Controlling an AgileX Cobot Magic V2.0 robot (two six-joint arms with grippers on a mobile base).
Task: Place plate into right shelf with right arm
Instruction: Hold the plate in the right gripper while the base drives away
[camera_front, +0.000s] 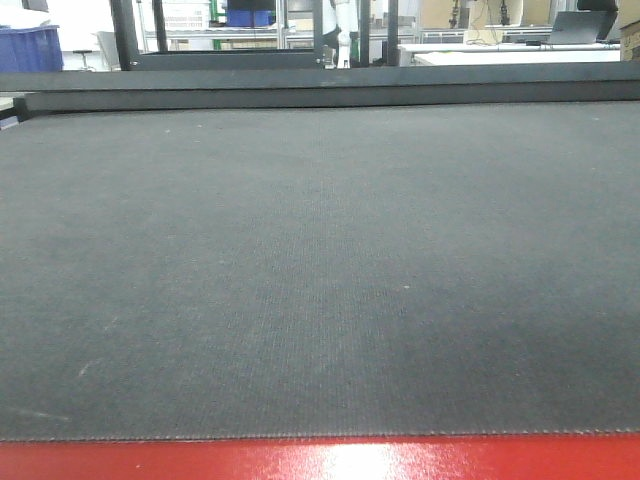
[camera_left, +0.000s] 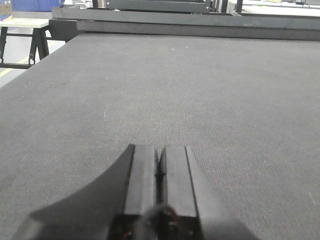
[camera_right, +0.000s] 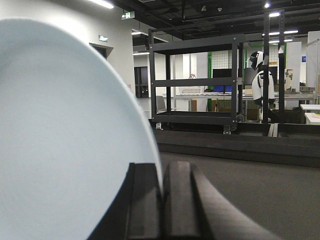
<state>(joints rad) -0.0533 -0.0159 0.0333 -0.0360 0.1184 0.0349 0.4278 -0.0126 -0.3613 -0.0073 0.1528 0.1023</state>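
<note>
The white plate fills the left half of the right wrist view. It stands on edge and shows its pale bluish face. My right gripper is shut on the plate's rim, with the rim pinched between the two dark fingers, above the dark table. My left gripper is shut and empty, low over the same dark mat. Neither gripper nor the plate shows in the front view. The steel shelf with blue bins shows along the top edge of the front view.
A dark, empty three-level metal rack stands beyond the table's raised far edge. A white robot figure stands to its right. The front view shows the bare mat, its red front edge and a blue bin far left.
</note>
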